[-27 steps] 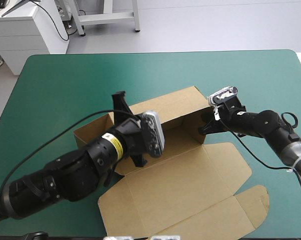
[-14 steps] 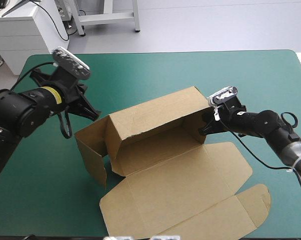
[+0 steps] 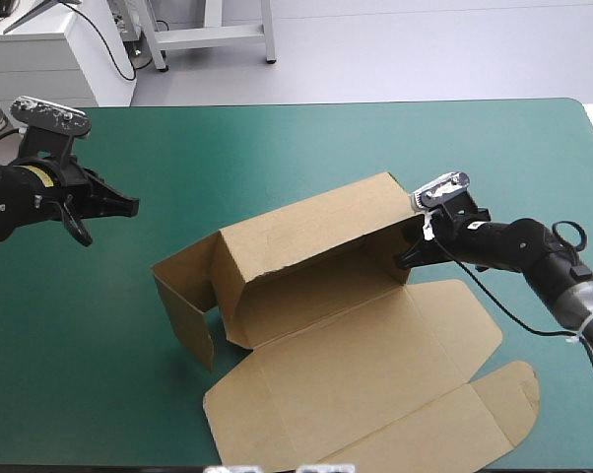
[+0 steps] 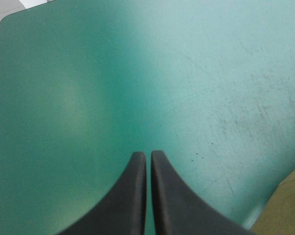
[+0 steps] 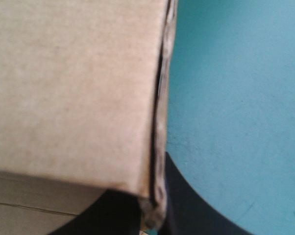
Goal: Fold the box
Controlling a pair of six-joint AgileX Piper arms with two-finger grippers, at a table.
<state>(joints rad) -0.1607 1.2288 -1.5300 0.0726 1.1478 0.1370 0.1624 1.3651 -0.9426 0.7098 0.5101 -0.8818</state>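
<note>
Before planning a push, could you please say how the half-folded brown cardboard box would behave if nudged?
The brown cardboard box would probably slide, not tip: its lid lies flat on the teal-green cover. Its thin raised walls likely flex. The right gripper, shut on one end, may anchor it.

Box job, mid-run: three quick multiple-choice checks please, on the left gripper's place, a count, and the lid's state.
1. Relative to the box, the left gripper is: A above it; B apart, over teal-green cover; C inside it.
2. Grippers holding the box: A none; B one; C two.
3. The lid is: A flat; B upright; C tucked in.
B: only cover lies ahead of it. B: only the right gripper is shut on it. A: it lies spread toward the near edge.
</note>
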